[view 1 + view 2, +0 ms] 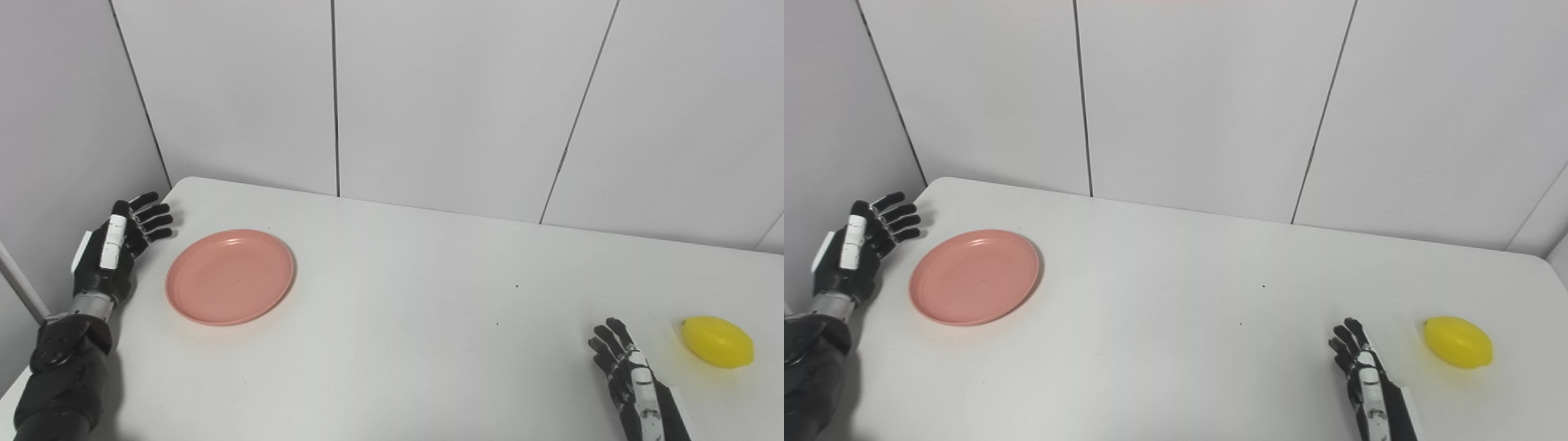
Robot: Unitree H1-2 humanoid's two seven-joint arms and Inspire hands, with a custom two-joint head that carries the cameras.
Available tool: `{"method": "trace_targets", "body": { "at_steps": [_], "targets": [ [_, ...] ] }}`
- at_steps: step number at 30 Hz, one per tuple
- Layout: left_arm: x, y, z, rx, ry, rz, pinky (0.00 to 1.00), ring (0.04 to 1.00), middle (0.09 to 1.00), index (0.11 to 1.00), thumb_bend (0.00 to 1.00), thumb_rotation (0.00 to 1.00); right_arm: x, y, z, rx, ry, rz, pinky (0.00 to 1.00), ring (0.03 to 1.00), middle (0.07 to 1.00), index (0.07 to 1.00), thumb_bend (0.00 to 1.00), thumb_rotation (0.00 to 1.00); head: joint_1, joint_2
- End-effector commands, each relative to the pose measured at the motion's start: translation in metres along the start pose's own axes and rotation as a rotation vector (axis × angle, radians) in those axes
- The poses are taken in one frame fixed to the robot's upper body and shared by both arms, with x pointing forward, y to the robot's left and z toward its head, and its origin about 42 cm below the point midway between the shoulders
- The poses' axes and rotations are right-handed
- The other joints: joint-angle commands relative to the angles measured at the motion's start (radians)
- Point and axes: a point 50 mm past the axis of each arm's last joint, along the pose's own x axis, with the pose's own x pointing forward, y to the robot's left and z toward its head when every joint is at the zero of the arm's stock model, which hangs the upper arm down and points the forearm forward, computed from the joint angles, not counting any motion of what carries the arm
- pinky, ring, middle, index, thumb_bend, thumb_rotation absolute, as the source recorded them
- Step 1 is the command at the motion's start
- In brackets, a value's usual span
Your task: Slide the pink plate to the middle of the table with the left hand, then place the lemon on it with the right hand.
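Pink plate (229,277) at table's left, empty; likely light, stiff, slick; push at left rim; left hand (113,248) released, beside it; lemon (717,342) far right, apart from unclenched right hand (631,383).

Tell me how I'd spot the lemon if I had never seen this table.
Start at the white rectangular table and go to its right side. There, just right of the robot's black right hand with its fingers spread, lies the small glossy yellow oval lemon, touching nothing. It is the only yellow thing; the round pink plate sits far left.
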Motion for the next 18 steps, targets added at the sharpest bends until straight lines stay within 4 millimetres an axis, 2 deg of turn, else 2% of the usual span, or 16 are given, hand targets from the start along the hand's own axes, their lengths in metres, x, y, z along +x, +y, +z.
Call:
{"method": "trace_targets", "body": {
  "at_steps": [1,4,7,9,10,14,16,18],
  "targets": [
    [0.016,0.003,0.025,0.014,-0.096,-0.012,0.71,0.749,0.745,0.727,1.0,0.84,-0.008,0.008,-0.015,0.023,0.075,0.004,0.96,0.909,0.915,0.927,0.51,1.0,0.0,0.001],
    [0.013,0.001,0.017,-0.016,-0.069,-0.029,0.71,0.756,0.754,0.727,1.0,0.83,-0.007,0.008,-0.016,0.031,0.072,0.01,0.97,0.914,0.918,0.931,0.52,1.0,-0.004,0.0],
    [0.012,-0.001,0.011,-0.021,-0.048,-0.033,0.76,0.781,0.773,0.751,1.0,0.83,-0.007,0.009,-0.017,0.025,0.074,0.011,0.97,0.917,0.92,0.937,0.53,1.0,-0.006,0.0],
    [0.01,-0.005,0.009,-0.03,-0.046,-0.036,0.79,0.814,0.804,0.819,1.0,0.82,-0.007,0.01,-0.015,0.021,0.08,0.007,0.96,0.911,0.917,0.934,0.52,1.0,-0.008,0.001],
    [0.009,-0.007,0.009,-0.034,-0.047,-0.037,0.8,0.817,0.805,0.825,1.0,0.82,-0.007,0.01,-0.015,0.022,0.082,0.005,0.96,0.911,0.916,0.934,0.52,1.0,-0.009,0.002],
    [0.006,-0.01,0.004,-0.065,-0.037,-0.039,0.84,0.84,0.805,0.805,0.99,0.82,-0.007,0.012,-0.015,0.024,0.077,0.007,0.96,0.911,0.915,0.933,0.5,1.0,-0.011,0.003],
    [0.005,-0.011,0.002,-0.068,-0.034,-0.05,0.81,0.823,0.788,0.778,0.97,0.82,-0.007,0.012,-0.015,0.022,0.074,0.007,0.96,0.91,0.914,0.93,0.51,1.0,-0.014,0.004],
    [0.003,-0.011,-0.001,-0.065,-0.03,-0.06,0.82,0.826,0.814,0.801,0.95,0.79,-0.007,0.013,-0.014,0.016,0.074,0.009,0.95,0.909,0.917,0.936,0.53,1.0,-0.015,0.005]
  ]
}}
